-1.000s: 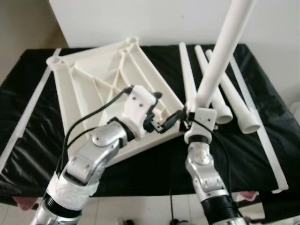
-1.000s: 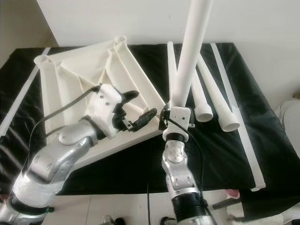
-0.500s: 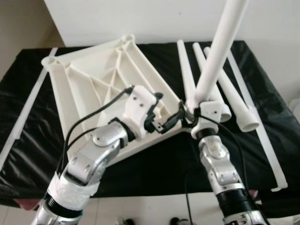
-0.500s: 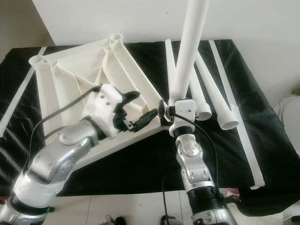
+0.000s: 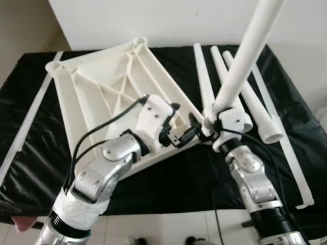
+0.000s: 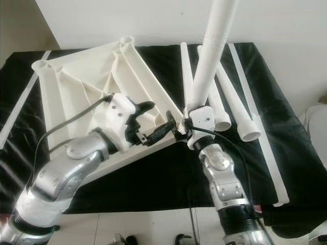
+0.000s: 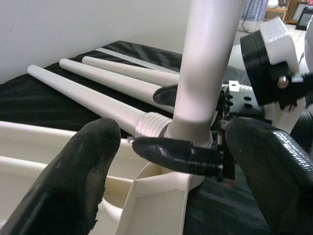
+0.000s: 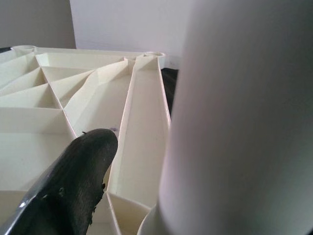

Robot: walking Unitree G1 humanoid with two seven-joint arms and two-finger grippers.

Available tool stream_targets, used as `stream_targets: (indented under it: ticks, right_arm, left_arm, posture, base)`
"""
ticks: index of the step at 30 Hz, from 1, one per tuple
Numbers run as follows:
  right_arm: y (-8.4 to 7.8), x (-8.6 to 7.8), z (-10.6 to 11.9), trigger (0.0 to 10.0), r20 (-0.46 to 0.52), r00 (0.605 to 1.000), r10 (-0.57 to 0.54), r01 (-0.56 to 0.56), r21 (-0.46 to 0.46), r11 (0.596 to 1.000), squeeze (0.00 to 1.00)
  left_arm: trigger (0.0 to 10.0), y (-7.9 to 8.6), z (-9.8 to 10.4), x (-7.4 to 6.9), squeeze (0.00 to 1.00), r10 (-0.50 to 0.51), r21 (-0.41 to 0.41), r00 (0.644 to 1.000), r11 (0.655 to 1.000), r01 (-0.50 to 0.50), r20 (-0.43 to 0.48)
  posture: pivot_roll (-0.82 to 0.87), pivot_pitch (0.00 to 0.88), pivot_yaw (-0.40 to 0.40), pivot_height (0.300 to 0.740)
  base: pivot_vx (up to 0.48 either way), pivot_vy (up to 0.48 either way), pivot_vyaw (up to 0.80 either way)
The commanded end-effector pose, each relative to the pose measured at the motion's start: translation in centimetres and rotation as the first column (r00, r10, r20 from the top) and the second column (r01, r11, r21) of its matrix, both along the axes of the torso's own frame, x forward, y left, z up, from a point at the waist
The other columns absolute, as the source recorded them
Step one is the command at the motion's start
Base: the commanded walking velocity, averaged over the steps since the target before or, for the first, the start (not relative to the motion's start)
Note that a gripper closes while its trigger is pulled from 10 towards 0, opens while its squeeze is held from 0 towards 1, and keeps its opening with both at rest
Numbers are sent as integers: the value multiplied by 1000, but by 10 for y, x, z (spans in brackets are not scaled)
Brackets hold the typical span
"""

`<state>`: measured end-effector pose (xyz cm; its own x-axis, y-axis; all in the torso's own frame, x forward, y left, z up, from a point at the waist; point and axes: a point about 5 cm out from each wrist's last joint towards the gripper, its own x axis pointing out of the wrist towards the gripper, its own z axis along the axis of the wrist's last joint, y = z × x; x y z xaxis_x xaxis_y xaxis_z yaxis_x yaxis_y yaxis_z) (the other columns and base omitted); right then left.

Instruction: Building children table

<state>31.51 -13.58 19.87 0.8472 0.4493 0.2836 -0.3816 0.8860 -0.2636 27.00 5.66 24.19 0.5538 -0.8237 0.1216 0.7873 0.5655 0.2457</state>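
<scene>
A white ribbed tabletop (image 5: 97,92) lies upside down on the black cloth. My right gripper (image 5: 208,127) is open around a white table leg (image 5: 245,61). The leg stands nearly upright, leaning a little right, with the lower end at the tabletop's near right corner socket (image 7: 166,186). My left gripper (image 5: 181,122) is open just left of that corner, one finger (image 7: 83,171) on each side of the leg's base and not touching it. In the right wrist view the leg (image 8: 244,122) rises beside one black finger (image 8: 73,186).
Three loose white legs (image 5: 268,125) lie side by side on the cloth, behind and right of the upright leg. Long white strips lie along the cloth's right edge (image 5: 294,158) and left edge (image 5: 28,122). A white wall stands behind the table.
My right forearm has swung out to the right while the wrist stayed at the corner, and the leg now leans more to the right. The left gripper has barely moved.
</scene>
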Motion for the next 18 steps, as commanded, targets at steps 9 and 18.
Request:
stream_targets:
  ticks: [9, 18]
  right_arm:
    - [-16, 10, 23, 10000, 15, 995, 100, -98, -104, 990, 0]
    - [-11, 5, 16, 10000, -84, 951, 298, -309, -187, 933, 0]
  left_arm:
    - [10000, -3, -3, -6, 0, -88, 32, 996, 996, 89, -11]
    - [10000, -2, -3, -7, 0, -87, 33, 996, 996, 88, -13]
  posture:
    - [-59, 196, 48, 740]
    - [-52, 188, 49, 740]
  base:
    - [0, 0, 0]
    - [0, 0, 0]
